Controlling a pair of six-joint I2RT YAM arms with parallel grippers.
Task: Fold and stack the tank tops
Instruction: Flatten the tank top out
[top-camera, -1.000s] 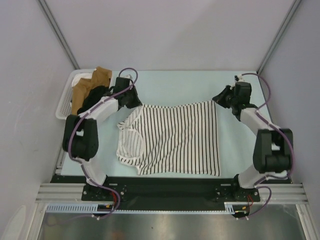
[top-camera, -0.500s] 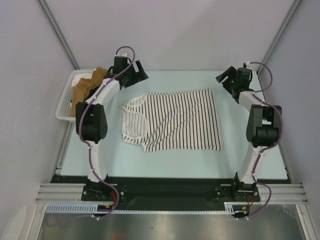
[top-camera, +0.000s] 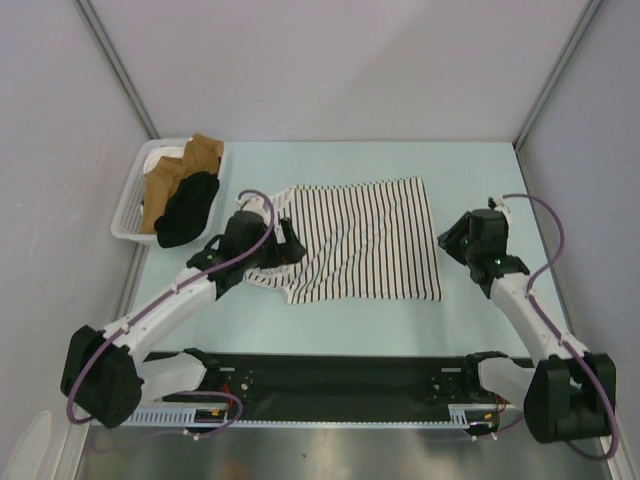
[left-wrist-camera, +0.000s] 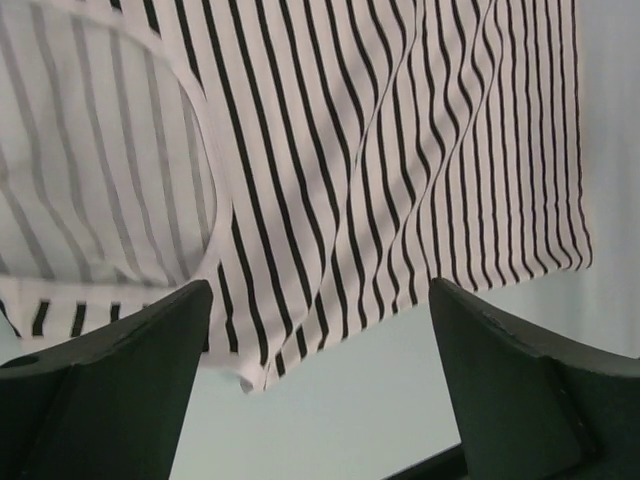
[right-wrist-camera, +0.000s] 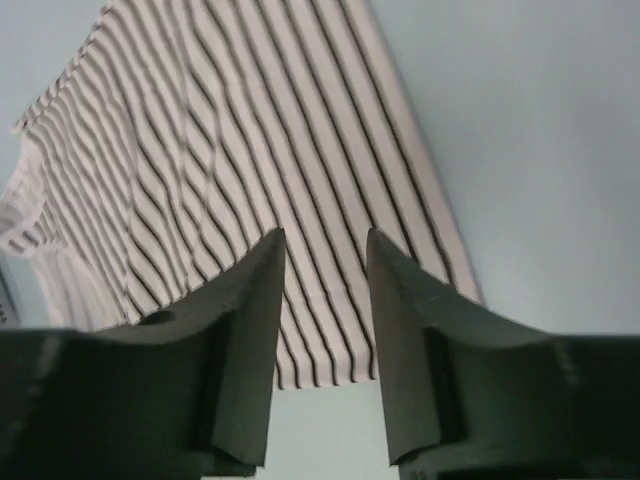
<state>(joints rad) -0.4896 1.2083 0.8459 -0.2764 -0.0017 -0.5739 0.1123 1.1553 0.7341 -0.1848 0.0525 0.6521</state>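
Wide apart, the left fingers (left-wrist-camera: 120, 380) hold nothing; between them I see only the striped top (left-wrist-camera: 400, 150) below. They hover over its neck end, where the scooped neckline and the strap edge lie a little rumpled. The right fingers (right-wrist-camera: 235, 340) stand closer together with a narrow gap, also empty, above the hem end near its front corner.

From above, the striped top lies spread on the pale table (top-camera: 380, 325), neck towards the left arm and hem towards the right arm. The hem side looks flat and square. The strap side is bunched, with a flap turned under at the near corner. The black top (top-camera: 188, 208) sits in a white basket (top-camera: 125, 215) at the far left of the table, draped over its rim beside some brown cloth (top-camera: 170, 180), well apart from both grippers.

My read is that the fold of the striped top is only beginning. To do it well, I would bring both sets of fingers down low at matching points on the near edge and pinch both layers of cloth. On the left I would grip beyond the rumple, so it pulls flat. Then I would lift evenly and use the stripes to keep the edges parallel.
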